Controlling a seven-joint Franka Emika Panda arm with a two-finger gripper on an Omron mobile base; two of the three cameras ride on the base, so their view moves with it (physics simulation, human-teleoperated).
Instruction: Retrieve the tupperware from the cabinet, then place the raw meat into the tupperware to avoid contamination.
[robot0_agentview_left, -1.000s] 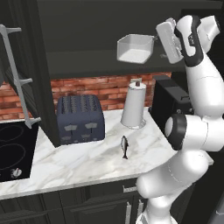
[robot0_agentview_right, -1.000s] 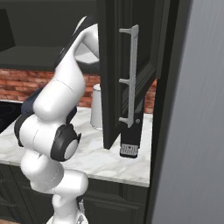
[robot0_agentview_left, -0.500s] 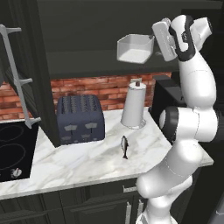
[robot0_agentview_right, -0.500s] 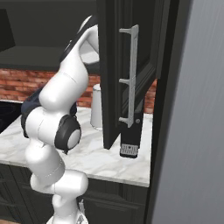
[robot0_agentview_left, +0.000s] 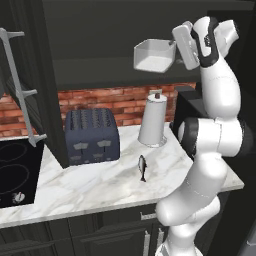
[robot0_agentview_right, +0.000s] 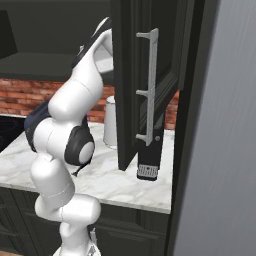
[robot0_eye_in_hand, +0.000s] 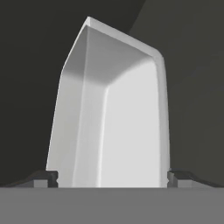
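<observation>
Fish (robot0_agentview_left: 142, 167) lies nearest, on the marble counter (robot0_agentview_left: 100, 185) in front of the paper-towel roll (robot0_agentview_left: 153, 121) and to the right of the toaster (robot0_agentview_left: 92, 136); it is the raw meat I must box later, and nothing touches it now.

Higher and farther, my pincer (robot0_agentview_left: 174, 48) is raised to the open cabinet (robot0_agentview_left: 100, 45), at the right side of the tupperware (robot0_agentview_left: 154, 56). In the hand view the tub (robot0_eye_in_hand: 113, 109) sits between my two fingertips (robot0_eye_in_hand: 43, 178), with the jaws spread about as wide as they go and one tip at each side of its walls. I cannot tell whether the tips press the walls or merely flank them.

In the left base view the tub looks tilted, its open top towards my pincer, and whether it rests on the shelf (robot0_agentview_left: 125, 70) or hangs off it I cannot say.

Risks, as I judge them: the walls are thin, and with the jaws this wide any hold is shallow, so the tub could slip or twist as it is drawn out. A tilted tub may catch the shelf lip. The open door (robot0_agentview_right: 142, 85) stands close on the right, so a wide swing down could strike it. Lower down, the roll and toaster stand near the fish, leaving little room for the tub.
</observation>
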